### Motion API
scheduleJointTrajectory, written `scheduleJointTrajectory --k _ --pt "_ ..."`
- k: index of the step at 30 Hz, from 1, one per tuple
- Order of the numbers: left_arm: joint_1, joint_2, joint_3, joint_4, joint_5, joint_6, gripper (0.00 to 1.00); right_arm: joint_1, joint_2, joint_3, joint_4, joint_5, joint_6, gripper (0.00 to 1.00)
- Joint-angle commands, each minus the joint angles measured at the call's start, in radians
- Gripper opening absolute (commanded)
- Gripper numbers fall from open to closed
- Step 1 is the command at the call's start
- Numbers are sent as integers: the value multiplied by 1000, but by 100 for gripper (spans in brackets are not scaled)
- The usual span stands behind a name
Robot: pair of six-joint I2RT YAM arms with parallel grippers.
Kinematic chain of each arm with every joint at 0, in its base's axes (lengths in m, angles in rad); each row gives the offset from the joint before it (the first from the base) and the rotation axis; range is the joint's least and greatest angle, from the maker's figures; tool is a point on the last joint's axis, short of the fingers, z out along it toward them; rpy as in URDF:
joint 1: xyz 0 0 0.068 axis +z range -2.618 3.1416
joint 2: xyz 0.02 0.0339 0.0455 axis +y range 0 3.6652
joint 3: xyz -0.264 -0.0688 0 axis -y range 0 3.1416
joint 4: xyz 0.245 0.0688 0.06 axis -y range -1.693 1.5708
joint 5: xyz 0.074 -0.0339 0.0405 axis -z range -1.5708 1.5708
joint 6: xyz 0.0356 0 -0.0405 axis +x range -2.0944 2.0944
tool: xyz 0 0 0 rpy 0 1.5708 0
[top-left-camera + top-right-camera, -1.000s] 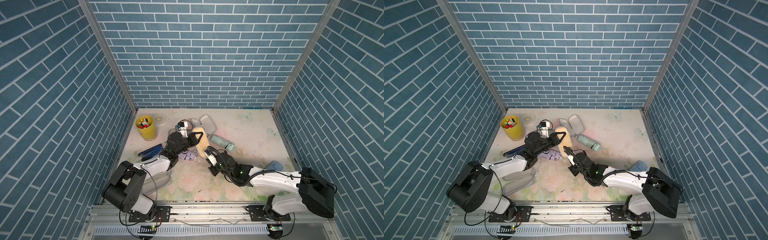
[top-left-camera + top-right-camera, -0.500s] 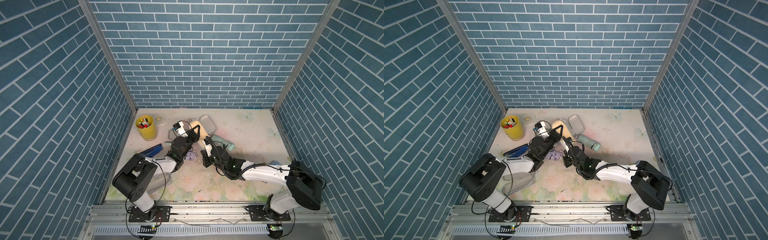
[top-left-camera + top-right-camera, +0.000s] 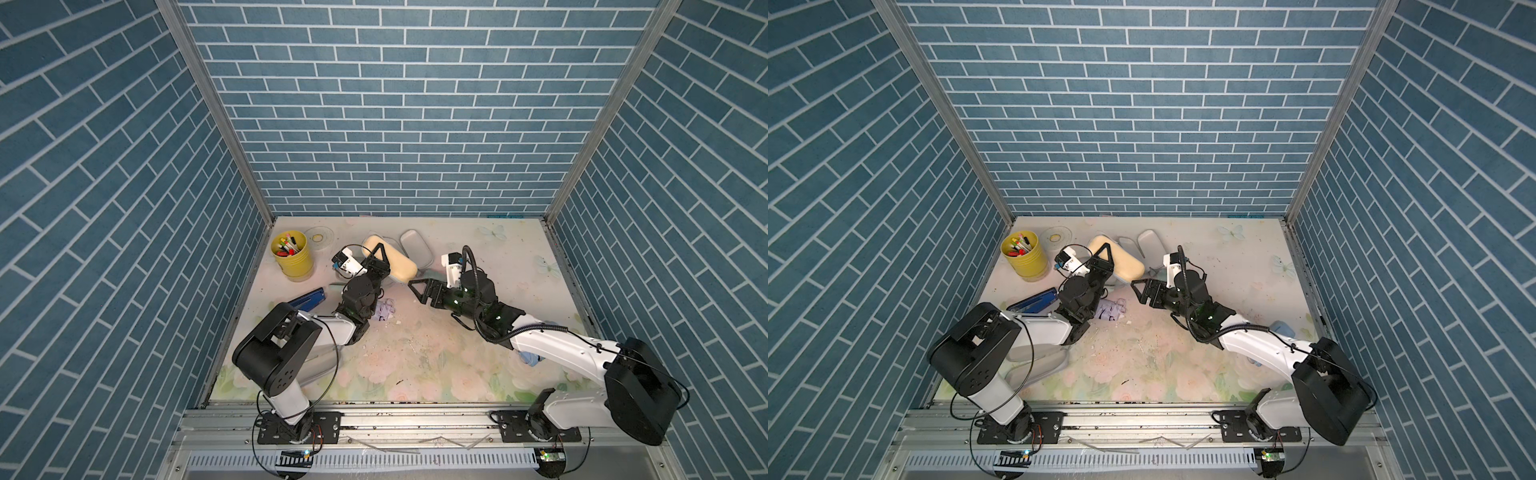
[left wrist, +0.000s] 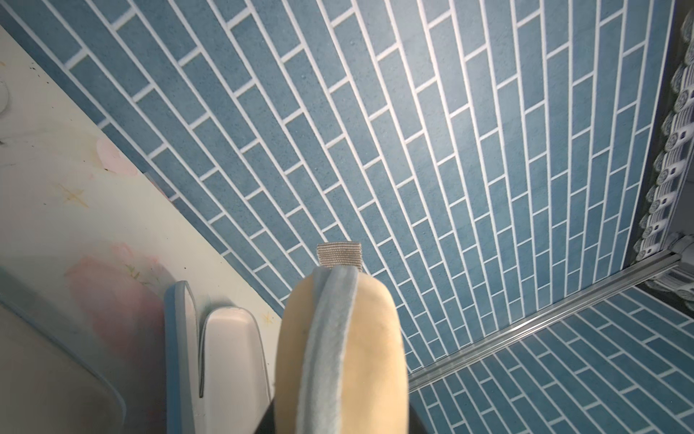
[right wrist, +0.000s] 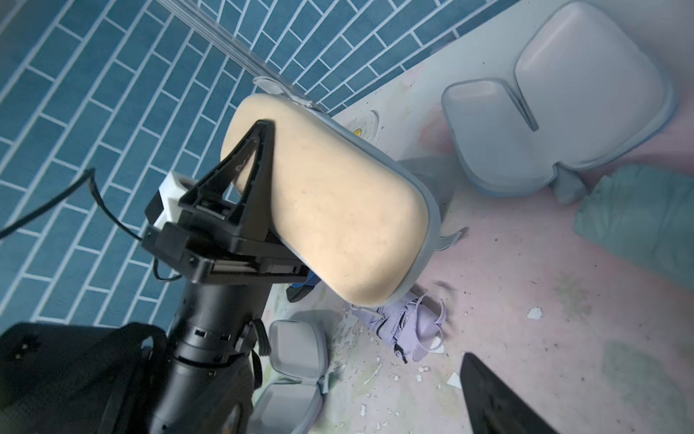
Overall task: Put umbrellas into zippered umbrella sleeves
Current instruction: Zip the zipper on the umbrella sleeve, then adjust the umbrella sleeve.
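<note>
My left gripper (image 3: 379, 261) (image 3: 1105, 259) is shut on a beige zippered umbrella sleeve (image 3: 392, 259) (image 3: 1121, 258) (image 4: 375, 357) (image 5: 338, 210) and holds it above the table near the back. Its grey zip edge looks closed where it shows. My right gripper (image 3: 419, 290) (image 3: 1141, 291) hangs open and empty just right of the sleeve, apart from it. A lilac umbrella (image 3: 384, 311) (image 3: 1111, 309) (image 5: 409, 327) lies on the table below them. A mint umbrella (image 5: 638, 225) lies to the right. An open blue sleeve (image 3: 415, 248) (image 3: 1150, 245) (image 5: 563, 112) (image 4: 229, 349) lies at the back.
A yellow cup of pens (image 3: 293, 259) and a tape roll (image 3: 319, 237) stand at the back left, a dark blue stapler (image 3: 309, 298) beside my left arm. Another open grey-lined sleeve (image 3: 1038, 357) (image 5: 296, 349) lies under that arm. Something light blue (image 3: 1281, 328) sits by my right arm.
My right gripper has opened and moved up and toward the back. My left gripper has lifted and swung the sleeve toward the back.
</note>
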Motion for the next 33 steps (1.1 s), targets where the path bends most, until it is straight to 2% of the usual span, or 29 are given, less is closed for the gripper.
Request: scheduleJointTrajectory --k 1,7,12,15,18,22,25,29,33 --pt "-48 2 -1 116 -75 -94 11 -21 50 -15 173 -85 208 86" --pt "-114 -4 -8 96 -137 -188 13 -42 135 15 328 -95 272 85" --pt "-141 -14 -6 73 -141 -216 13 -59 147 5 430 -82 308 79" --pt "-148 -24 0 35 -100 -216 19 -71 149 3 471 -74 316 72" --pt "-149 -38 -11 -9 -25 -212 30 -93 155 -1 495 -82 321 59" --pt "-130 -91 -49 -122 132 -190 52 -144 152 -14 503 -155 318 35" --pt "-64 -132 -88 -174 323 -187 66 -200 127 -22 455 -260 293 24" --pt "101 -208 -140 -284 637 -186 81 -285 67 -16 323 -453 212 19" --pt "261 -279 -138 -426 945 -133 85 -351 7 21 132 -615 105 18"
